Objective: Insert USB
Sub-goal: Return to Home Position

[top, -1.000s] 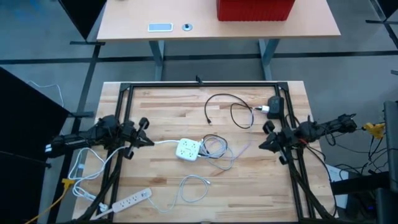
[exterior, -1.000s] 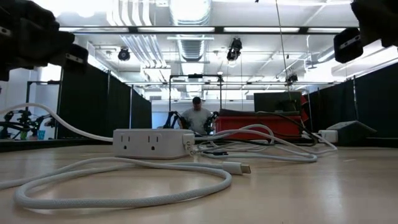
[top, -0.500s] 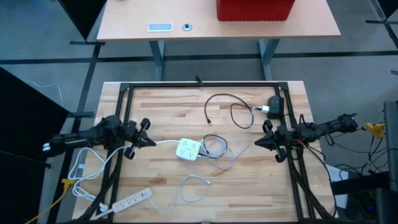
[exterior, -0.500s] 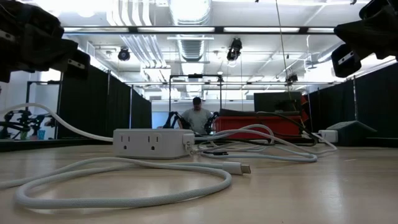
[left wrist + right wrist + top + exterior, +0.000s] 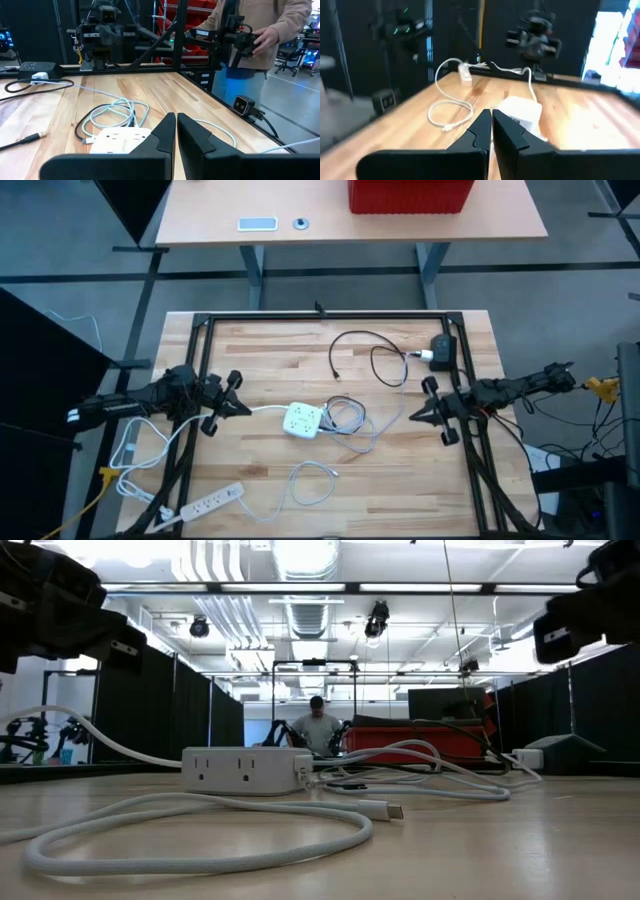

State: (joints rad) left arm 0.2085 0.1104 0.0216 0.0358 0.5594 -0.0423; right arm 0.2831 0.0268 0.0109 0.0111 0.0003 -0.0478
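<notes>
Pointing toward the table's middle, the right gripper (image 5: 420,406) hangs over the pale butcher-block wooden table (image 5: 270,350). Its two dark fingers are pressed together on nothing, as the right wrist view shows.

Nearest those jaws is the task's thing, the flat black outlet extension block (image 5: 441,350). It lies on the wood just off their flank, toward the table's far edge and slightly behind their tips, not touching them. Its long axis runs across the line the jaws point along. The small white charger adapter (image 5: 426,355) is plugged into the side that faces the table's middle, and a thin black cable (image 5: 347,335) loops away from it.

Farther out, ahead of the jaws, lies a loose tangle of pale cables (image 5: 345,418), then the square white power strip (image 5: 303,420). Beyond that, facing back, the left gripper (image 5: 234,393) is likewise clenched and empty, well apart from the black block. The right arm is much the nearer of the two.

The plugging looks finished and the block parked, so the coming move is probably a retreat and not a grasp. It turns on the block lying beside and behind the fingertips: drawing back carries the right arm past it, so the arm should stay clear of the adapter and its cable.
</notes>
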